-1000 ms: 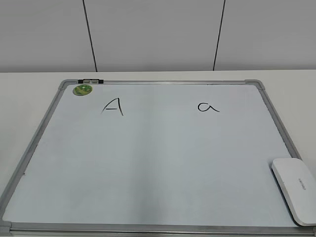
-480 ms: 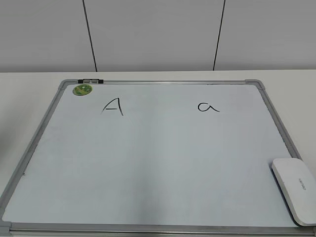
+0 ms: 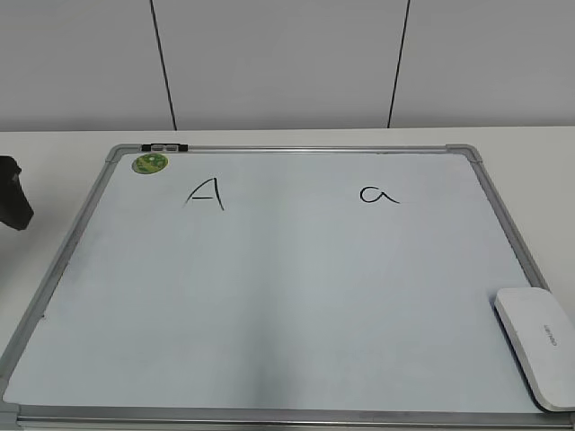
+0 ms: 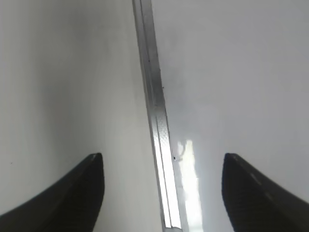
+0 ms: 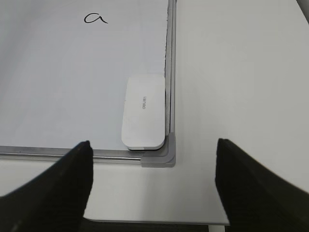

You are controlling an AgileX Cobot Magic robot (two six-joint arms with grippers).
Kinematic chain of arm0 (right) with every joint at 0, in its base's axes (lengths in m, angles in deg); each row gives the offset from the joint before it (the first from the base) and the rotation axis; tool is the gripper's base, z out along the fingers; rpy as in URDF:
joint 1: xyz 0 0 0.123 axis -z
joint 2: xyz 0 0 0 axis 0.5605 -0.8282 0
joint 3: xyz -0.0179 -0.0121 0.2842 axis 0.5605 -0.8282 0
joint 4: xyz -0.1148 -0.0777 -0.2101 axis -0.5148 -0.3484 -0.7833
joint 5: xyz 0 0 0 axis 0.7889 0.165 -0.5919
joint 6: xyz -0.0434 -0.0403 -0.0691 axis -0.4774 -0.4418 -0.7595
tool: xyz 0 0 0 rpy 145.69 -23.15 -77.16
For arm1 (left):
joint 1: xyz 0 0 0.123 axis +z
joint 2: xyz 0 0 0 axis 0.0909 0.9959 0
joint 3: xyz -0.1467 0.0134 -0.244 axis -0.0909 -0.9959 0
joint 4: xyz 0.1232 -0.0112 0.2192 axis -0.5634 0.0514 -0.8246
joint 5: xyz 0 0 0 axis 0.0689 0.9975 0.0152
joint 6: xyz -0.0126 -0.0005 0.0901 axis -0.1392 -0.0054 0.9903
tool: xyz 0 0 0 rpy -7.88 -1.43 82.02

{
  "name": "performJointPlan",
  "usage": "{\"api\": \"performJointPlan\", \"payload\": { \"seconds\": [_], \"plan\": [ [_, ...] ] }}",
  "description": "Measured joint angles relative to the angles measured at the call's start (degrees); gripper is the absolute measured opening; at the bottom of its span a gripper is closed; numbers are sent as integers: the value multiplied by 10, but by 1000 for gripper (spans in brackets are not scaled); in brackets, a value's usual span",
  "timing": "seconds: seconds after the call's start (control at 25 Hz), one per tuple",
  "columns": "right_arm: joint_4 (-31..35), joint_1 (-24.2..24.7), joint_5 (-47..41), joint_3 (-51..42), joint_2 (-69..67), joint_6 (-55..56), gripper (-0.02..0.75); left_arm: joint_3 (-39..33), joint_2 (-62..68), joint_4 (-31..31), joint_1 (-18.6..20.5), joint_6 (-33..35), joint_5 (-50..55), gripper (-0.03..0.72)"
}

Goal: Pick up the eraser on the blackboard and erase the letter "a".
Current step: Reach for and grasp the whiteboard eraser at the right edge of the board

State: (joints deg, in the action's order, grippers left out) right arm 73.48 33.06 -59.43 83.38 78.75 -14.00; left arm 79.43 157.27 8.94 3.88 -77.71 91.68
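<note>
The blackboard [image 3: 269,287] is a white board with a grey frame lying flat on the table. The handwritten letter "a" [image 3: 378,194] is at its upper right; it also shows in the right wrist view [image 5: 95,19]. The white eraser [image 3: 536,347] lies in the board's near right corner, also seen in the right wrist view [image 5: 144,111]. My right gripper [image 5: 153,181] is open and empty, above the table just short of that corner. My left gripper [image 4: 163,183] is open and empty over the board's left frame rail [image 4: 155,116]; its dark tip [image 3: 13,193] shows at the left edge of the exterior view.
A capital "A" [image 3: 205,192] is written at the board's upper left, near a round green sticker [image 3: 150,163]. A small black-and-white clip [image 3: 165,145] sits on the top frame. White table [image 5: 241,72] surrounds the board; its front edge [image 5: 159,221] is near my right gripper.
My left gripper has come into the exterior view at the left edge; it was not visible before. The eraser, the board and the letters have not moved.
</note>
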Motion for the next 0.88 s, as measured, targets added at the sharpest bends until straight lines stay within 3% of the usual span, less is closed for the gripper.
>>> {"api": "performJointPlan", "payload": {
  "seconds": [0.4, 0.88],
  "plan": [
    [0, 0, 0, 0, 0, 0, 587, 45, 131, 38, 2, 53, -14, 545],
    [0, 0, 0, 0, 0, 0, 586, 159, 226, 113, 42, 109, 21, 503]
  ]
}}
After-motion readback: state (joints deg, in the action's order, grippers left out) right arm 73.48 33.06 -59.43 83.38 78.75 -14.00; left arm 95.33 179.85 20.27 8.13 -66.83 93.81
